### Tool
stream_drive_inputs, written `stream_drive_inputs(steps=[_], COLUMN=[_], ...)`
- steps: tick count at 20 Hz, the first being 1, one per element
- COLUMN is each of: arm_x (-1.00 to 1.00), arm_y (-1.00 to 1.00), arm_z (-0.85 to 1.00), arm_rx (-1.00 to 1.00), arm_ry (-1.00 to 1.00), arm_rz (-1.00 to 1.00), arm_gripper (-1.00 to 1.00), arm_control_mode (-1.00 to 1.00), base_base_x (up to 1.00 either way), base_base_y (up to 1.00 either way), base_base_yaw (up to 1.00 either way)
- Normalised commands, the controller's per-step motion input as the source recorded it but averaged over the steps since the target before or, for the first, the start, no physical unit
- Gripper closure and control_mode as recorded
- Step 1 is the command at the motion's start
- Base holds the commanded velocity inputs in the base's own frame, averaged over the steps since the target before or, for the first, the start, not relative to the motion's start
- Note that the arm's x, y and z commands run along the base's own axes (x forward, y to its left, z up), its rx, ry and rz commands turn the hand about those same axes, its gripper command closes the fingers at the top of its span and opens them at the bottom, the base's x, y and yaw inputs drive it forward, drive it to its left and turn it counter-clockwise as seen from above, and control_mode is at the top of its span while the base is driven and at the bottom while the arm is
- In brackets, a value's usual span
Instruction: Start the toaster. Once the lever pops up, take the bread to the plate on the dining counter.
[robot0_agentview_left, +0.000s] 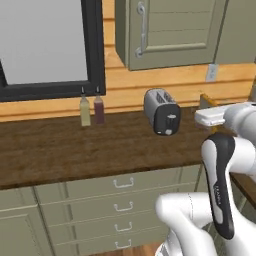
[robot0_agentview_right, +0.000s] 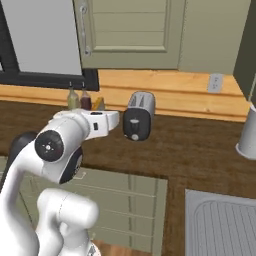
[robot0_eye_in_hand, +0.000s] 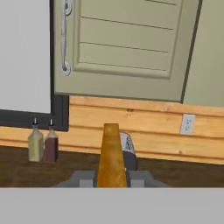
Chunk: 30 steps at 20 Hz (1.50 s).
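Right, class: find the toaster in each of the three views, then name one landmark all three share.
Left base view: toaster right of centre on the worktop, black end panel facing us.
Right base view: toaster at centre.
Hand view: toaster low centre, mostly hidden behind the bread.
Shared landmark: two bottles left of it.

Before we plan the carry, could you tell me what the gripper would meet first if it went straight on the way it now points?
Probably the toaster: the hand view looks past the held bread right at it, with the wood-panelled wall behind. Depth is unclear.
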Motion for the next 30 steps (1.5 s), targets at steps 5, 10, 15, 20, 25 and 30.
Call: stream_drive_inputs(steps=[5,10,15,20,25,30], arm_x=[0.00,0.00,0.00,0.00,0.00,0.00], arm_y=[0.00,0.00,0.00,0.00,0.00,0.00], arm_z=[0.00,0.00,0.00,0.00,0.00,0.00], arm_rx=[0.00,0.00,0.00,0.00,0.00,0.00], arm_ry=[0.00,0.00,0.00,0.00,0.00,0.00], arm_rz=[0.00,0.00,0.00,0.00,0.00,0.00], arm_gripper=[1.00,1.00,1.00,1.00,1.00,1.00], arm_control_mode=[1.00,1.00,1.00,1.00,1.00,1.00], base_base_x=[-0.81,-0.19,-0.57,-0.95,-0.37,-0.11], base_base_y=[0.08,0.11,0.26,0.50,0.20,0.05], base_base_yaw=[-0.55,-1.00,-0.90,-0.71,-0.98,-1.00])
